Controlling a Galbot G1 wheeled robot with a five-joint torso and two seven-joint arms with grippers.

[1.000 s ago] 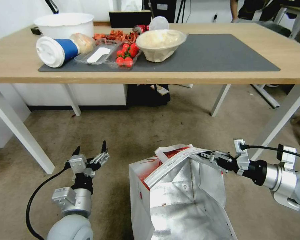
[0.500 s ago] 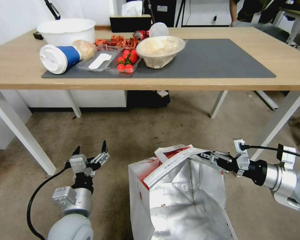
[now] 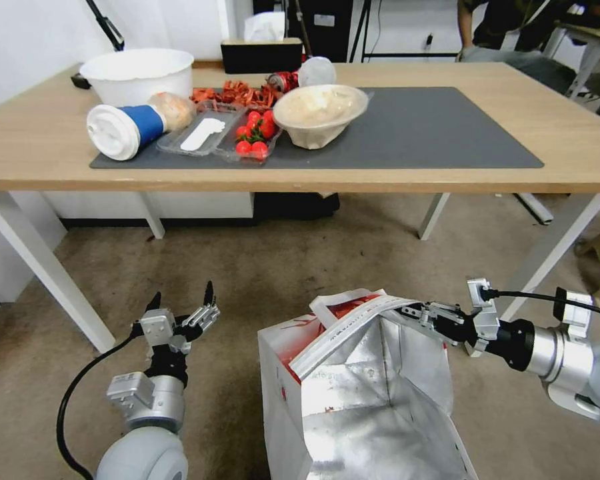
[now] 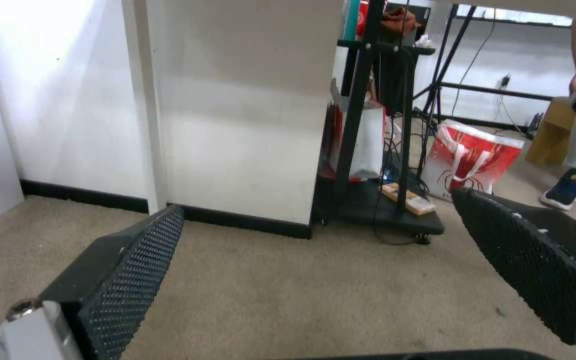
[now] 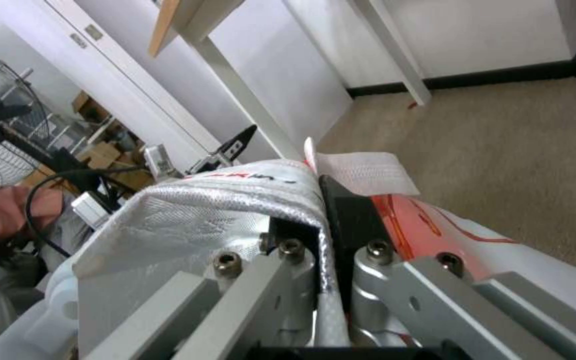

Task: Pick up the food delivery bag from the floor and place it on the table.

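The food delivery bag [image 3: 353, 387] stands open at the bottom middle of the head view, red and white outside, with silver foil inside. My right gripper [image 3: 412, 311] is shut on the bag's upper rim beside a white strap handle; the right wrist view shows the foil rim [image 5: 221, 200] pinched in the right gripper [image 5: 319, 200]. My left gripper [image 3: 180, 303] is open and empty to the left of the bag, low over the floor [image 3: 280, 260], and the left wrist view shows its fingers [image 4: 121, 280] wide apart. The table [image 3: 580, 153] with its light wood top stretches across ahead.
On the table's grey mat [image 3: 433, 127] lie a tipped blue-and-white cup [image 3: 123, 128], a tray of tomatoes [image 3: 253, 137] and a paper bowl [image 3: 320, 113], with a white tub [image 3: 137, 73] on the bare wood beside it. White table legs [image 3: 47, 267] [image 3: 553, 247] stand on either side. Another red-and-white bag [image 4: 475, 155] sits beyond a black stand.
The table and floor have slid downward in the head view, so the camera has moved. Both arms and the held bag keep their places in the picture.
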